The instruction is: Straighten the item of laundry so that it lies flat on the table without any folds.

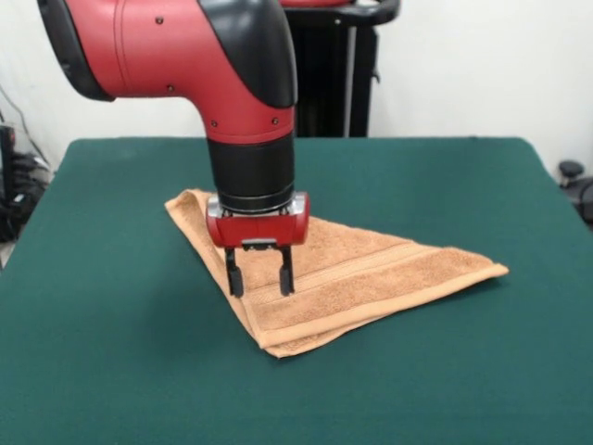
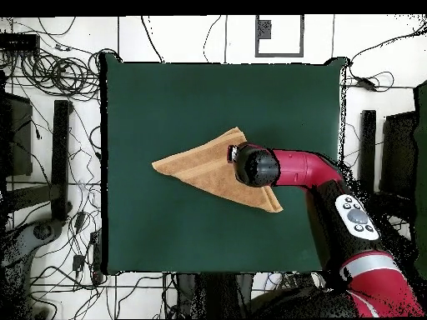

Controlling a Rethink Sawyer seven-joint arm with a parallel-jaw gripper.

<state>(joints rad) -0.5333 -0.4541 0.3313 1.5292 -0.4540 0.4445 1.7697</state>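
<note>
The tan-orange towel (image 1: 357, 283) lies on the dark green table (image 1: 111, 371), folded over into a triangle with woven border bands along its near edge. No white label shows. In the overhead view the towel (image 2: 200, 165) points left, its right part hidden under the arm. My gripper (image 1: 259, 278) points straight down over the towel's left part, near the folded edge. Its two black fingers (image 1: 234, 278) are spread apart with nothing between them, tips just above or touching the cloth. In the overhead view the gripper is hidden under the wrist.
The red and black arm (image 2: 292, 169) reaches in from the table's right side in the overhead view. Cables and black stands (image 2: 60, 150) lie on the floor around the table. The pedestal (image 1: 334, 74) stands behind the far edge.
</note>
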